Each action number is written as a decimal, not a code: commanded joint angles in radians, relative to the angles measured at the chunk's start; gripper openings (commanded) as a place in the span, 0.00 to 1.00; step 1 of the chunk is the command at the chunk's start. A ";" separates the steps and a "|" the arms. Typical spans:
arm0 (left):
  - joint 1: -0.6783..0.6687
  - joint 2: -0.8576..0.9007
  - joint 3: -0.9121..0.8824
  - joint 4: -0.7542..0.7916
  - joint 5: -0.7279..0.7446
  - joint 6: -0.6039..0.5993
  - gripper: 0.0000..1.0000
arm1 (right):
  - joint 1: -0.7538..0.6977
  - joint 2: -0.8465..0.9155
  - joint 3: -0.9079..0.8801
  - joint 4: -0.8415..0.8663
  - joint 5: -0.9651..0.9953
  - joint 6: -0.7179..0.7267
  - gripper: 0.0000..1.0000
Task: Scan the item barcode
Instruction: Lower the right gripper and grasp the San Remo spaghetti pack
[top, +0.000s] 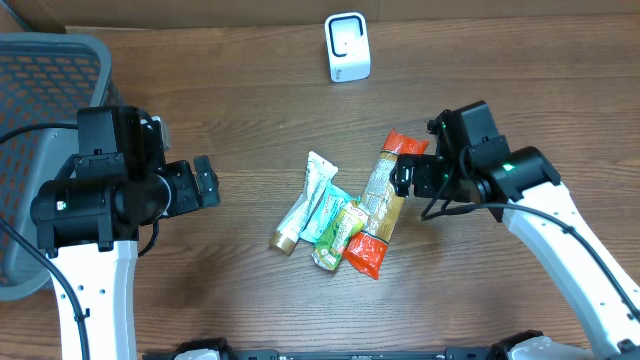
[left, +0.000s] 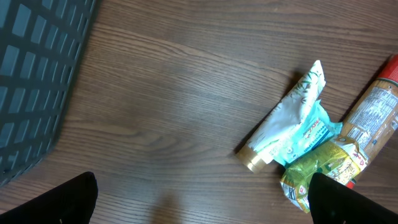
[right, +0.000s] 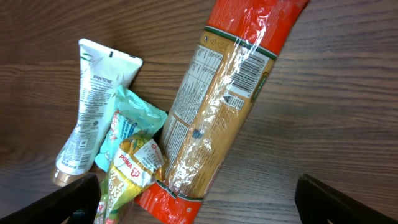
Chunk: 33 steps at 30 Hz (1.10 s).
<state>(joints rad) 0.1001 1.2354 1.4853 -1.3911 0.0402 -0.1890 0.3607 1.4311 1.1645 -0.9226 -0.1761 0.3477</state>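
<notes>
Your left gripper (top: 205, 182) hangs with its jaws spread wide and nothing between them, over bare bench toward the left edge, beside the grey basket (top: 45, 90). Your right gripper (top: 405, 173) is just as wide and also empty, poised above the far end of the long orange-ended packet (top: 380, 200). That packet lies mid-bench with its barcode (right: 249, 70) facing up. It touches a heap made of a white tube (top: 305, 195), a teal sachet (top: 328, 212) and a green pouch (top: 338, 235). The white scanner (top: 347, 47) stands at the far edge.
</notes>
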 joint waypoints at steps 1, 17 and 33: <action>0.004 0.001 0.010 0.003 0.004 -0.017 1.00 | -0.003 0.048 -0.007 0.023 0.006 0.031 1.00; 0.003 0.001 0.010 0.003 0.004 -0.017 1.00 | -0.003 0.194 -0.026 0.121 -0.051 0.049 1.00; 0.004 0.001 0.010 0.003 0.004 -0.017 1.00 | -0.002 0.348 -0.065 0.261 -0.058 0.156 0.92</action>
<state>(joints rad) 0.1001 1.2354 1.4853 -1.3911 0.0402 -0.1890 0.3607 1.7493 1.1030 -0.6754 -0.2321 0.4294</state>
